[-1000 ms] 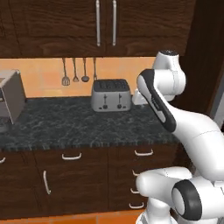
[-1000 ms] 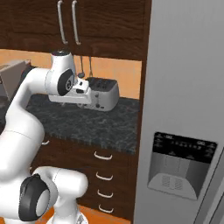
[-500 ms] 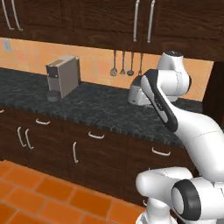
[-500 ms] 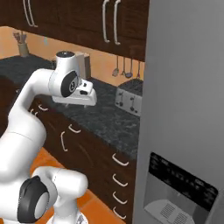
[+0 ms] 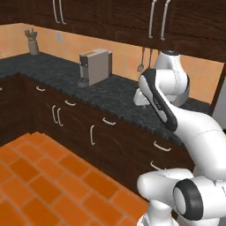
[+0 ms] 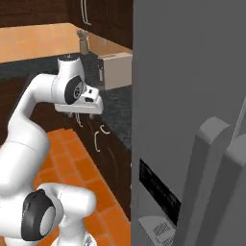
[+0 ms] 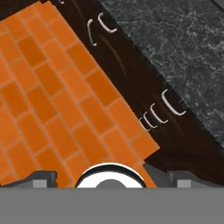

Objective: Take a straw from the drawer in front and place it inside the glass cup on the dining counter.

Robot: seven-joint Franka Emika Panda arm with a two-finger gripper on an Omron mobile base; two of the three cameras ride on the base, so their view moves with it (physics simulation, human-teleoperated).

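My gripper (image 7: 113, 180) points down over the orange tiled floor and the dark cabinet fronts, its two fingertips (image 7: 41, 179) far apart with nothing between them. In the right base view the gripper (image 6: 76, 114) hangs under the white hand, above the worktop's edge. Shut dark-brown drawers with curved silver handles (image 7: 154, 116) sit stacked under the black speckled worktop (image 7: 183, 48); two of these handles (image 5: 162, 146) show beside my arm. I cannot tell which one is the task's drawer. The straw, the glass cup and the dining counter are out of view.
A grey fridge (image 6: 192, 120) stands close on the right. On the black worktop (image 5: 66, 81) are a coffee machine (image 5: 94, 66) and a utensil holder (image 5: 33, 44). Utensils (image 5: 142, 59) hang on the wall. Orange floor tiles (image 5: 39, 176) spread to the left.
The whole picture has swung: the base has turned, so the toaster is mostly hidden behind my arm and the coffee machine, corner worktop and floor have come in. The gripper stays open.
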